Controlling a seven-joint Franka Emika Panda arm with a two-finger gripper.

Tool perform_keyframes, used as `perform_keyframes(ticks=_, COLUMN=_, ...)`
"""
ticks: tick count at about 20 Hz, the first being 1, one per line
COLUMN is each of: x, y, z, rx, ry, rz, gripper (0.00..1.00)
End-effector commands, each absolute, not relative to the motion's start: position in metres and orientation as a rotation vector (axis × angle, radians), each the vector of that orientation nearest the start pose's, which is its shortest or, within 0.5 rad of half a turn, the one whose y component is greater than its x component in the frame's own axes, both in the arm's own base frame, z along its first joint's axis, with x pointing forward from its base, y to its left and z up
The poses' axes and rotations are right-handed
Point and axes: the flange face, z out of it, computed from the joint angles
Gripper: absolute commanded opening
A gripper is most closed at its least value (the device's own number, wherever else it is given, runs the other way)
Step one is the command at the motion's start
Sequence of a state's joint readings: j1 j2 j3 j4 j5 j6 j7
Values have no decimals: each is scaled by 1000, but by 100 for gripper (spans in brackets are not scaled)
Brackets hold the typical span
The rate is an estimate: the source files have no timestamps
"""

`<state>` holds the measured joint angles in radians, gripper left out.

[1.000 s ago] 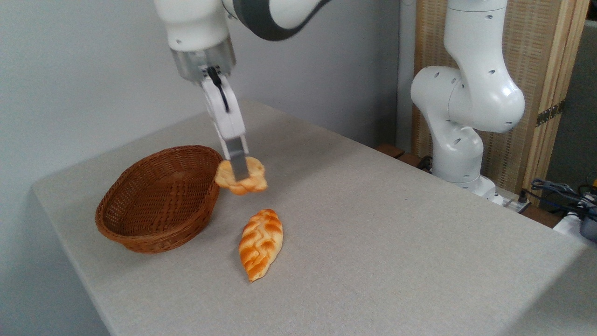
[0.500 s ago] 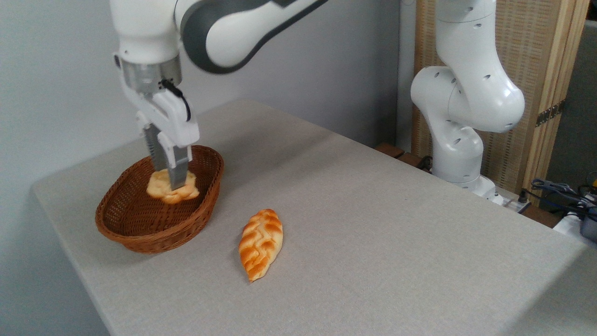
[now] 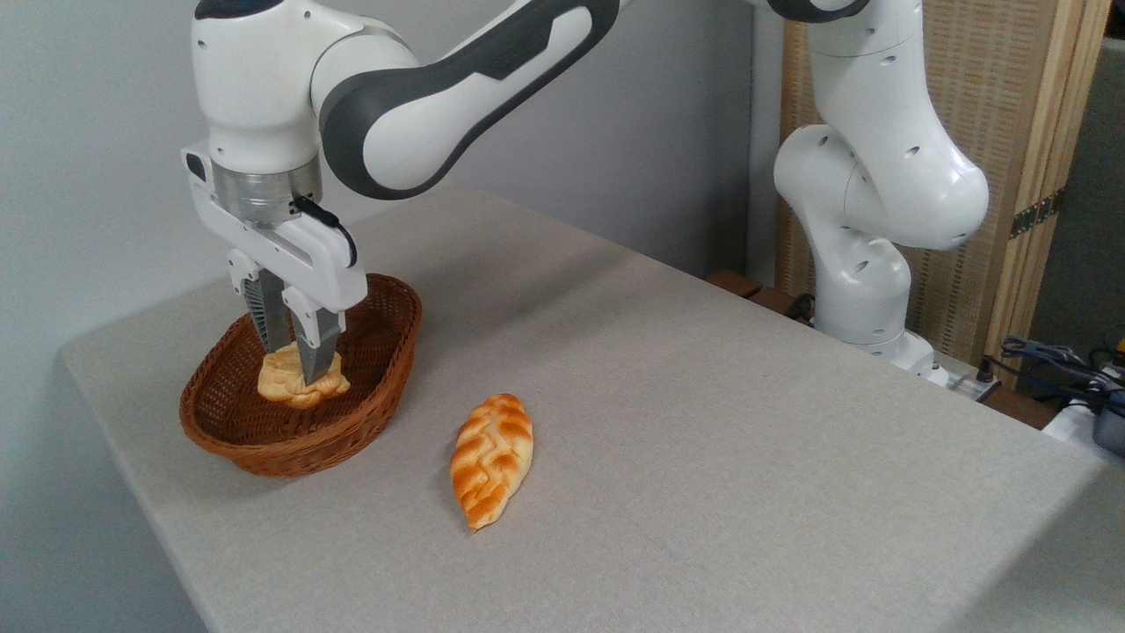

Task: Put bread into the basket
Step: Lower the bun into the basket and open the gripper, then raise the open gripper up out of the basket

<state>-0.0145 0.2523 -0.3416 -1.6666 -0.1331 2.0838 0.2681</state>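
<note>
gripper (image 3: 295, 365) – fingers half open and opening around the bun (image 3: 301, 383), held from straight above | bun down inside the basket (image 3: 369, 422), left of centre – seemingly on or just off its floor | letting go looks all that's left

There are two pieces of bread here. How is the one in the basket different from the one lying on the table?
The bread is small, roundish and pale golden; the braided loaf is longer, leaf-shaped and a deeper orange-brown. The bread sits inside the basket with the gripper opening around it; the braided loaf lies alone on the table, untouched. Only the braided loaf has a glossy, patterned crust.
</note>
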Motion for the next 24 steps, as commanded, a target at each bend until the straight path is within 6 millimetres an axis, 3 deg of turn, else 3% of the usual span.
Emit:
perform_keyframes(ticks=1, x=619, y=-216, z=487, rx=-3228, ry=881, rz=-305, gripper=100)
perform_keyframes(ticks=8, x=615, y=-220, z=488, rx=-3195, ry=917, rz=-293, gripper=100)
perform_keyframes(ticks=11, x=615, y=-211, z=493, rx=-3194, ry=894, rz=-283, gripper=100)
perform_keyframes(ticks=13, x=610, y=-198, z=503, rx=-3168, ry=909, rz=-229, gripper=100)
perform_keyframes(ticks=14, x=608, y=-178, z=512, rx=-3126, ry=921, rz=-205, gripper=100)
perform_keyframes(ticks=18, x=595, y=-136, z=537, rx=-3053, ry=1030, rz=-125, gripper=100)
perform_keyframes(ticks=24, x=587, y=-73, z=544, rx=-2971, ry=1221, rz=-21, gripper=100)
